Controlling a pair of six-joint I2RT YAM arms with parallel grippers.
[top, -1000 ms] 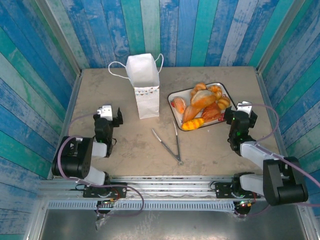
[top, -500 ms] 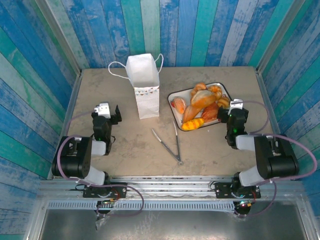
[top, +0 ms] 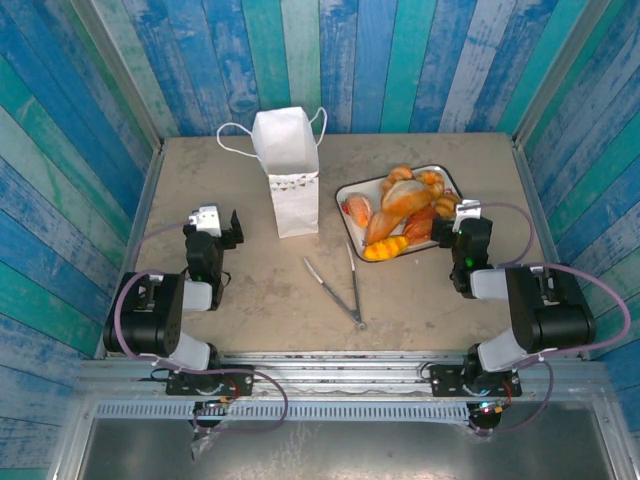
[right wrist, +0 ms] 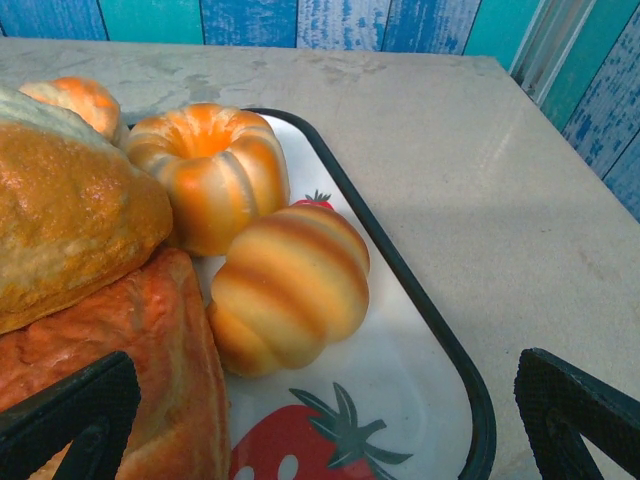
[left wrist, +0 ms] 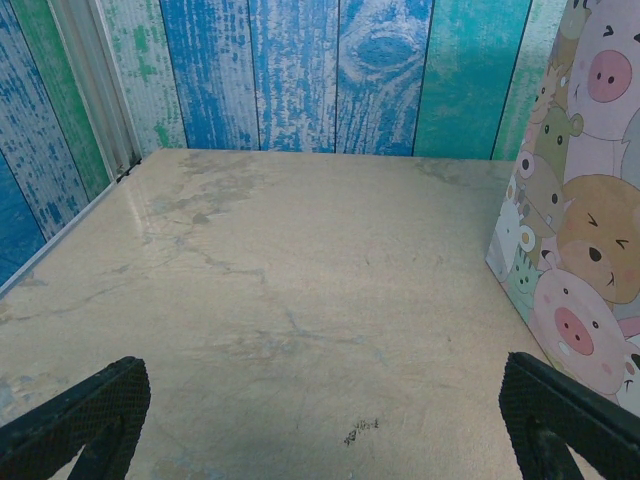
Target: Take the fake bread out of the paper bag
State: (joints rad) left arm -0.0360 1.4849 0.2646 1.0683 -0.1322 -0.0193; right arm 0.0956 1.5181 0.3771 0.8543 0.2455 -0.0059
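Both wide, empty: left gripper [top: 220,223] nearer; paper bag [top: 289,180] upright, ahead to its right; right gripper [top: 462,217] faces fake bread [top: 403,208] on tray [right wrist: 400,350].

Ahead of your left gripper [left wrist: 320,425], a mottled beige tabletop [left wrist: 280,250] runs to weathered blue-and-teal plank walls [left wrist: 300,70], a grey corner post [left wrist: 95,90] to its left.

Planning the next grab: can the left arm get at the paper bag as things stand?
Probably yes. The left gripper, jaws open, sits just left of the paper bag, and nothing stands between them on the table; the tongs lie farther right.
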